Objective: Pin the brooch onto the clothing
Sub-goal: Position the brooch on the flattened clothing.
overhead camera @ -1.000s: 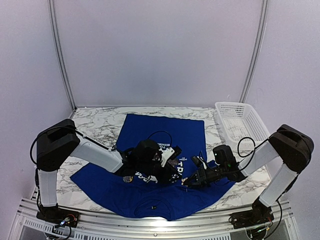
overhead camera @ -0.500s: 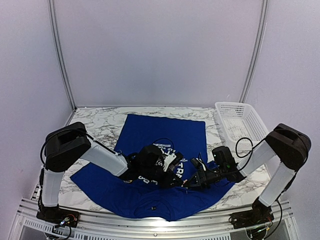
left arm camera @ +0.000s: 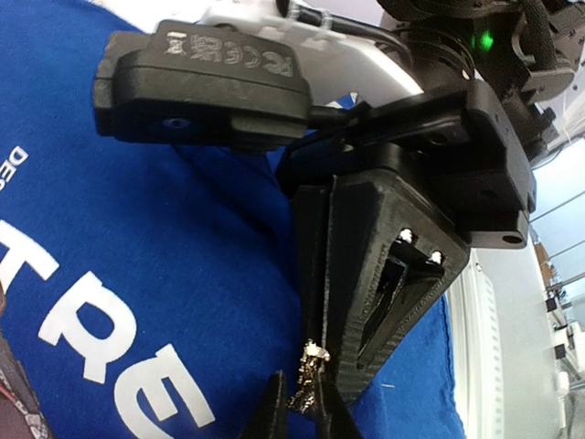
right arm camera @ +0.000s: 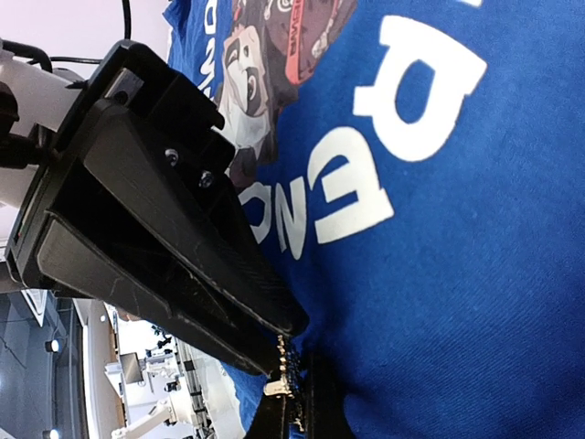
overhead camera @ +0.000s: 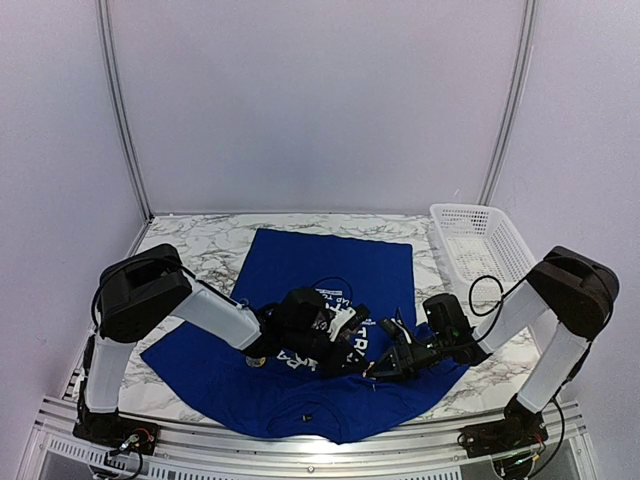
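Meeting low over the chest of a royal-blue short-sleeved T-shirt (overhead camera: 330, 262), the two arms occupy the middle of a white-veined marble tabletop (overhead camera: 190, 245). We see it hemmed by pale walls behind and at both sides, and by a metal rail (overhead camera: 200, 425) along the near edge. A white slatted plastic basket (overhead camera: 480, 240) fills the far right corner, near the shirt but apart from it. Bare marble shows behind the shirt and to its left.

The right fingers (right arm camera: 322, 402) are clenched on a small gold-glinting brooch (right arm camera: 280, 370) at their tips. The left fingers (left arm camera: 272, 407) stand narrowed to a slim gap with the brooch (left arm camera: 307, 375) between them; whether they pinch it we cannot tell. Both sets of tips converge just beside the white lettering.

The brooch hangs over the shirt's chest, its long axis roughly in line with the right fingers (left arm camera: 384, 274). The shirt lies flat, its long axis running near to far, collar toward the arm bases and reaching the rail, hem toward the back wall, sleeves spread left and right.
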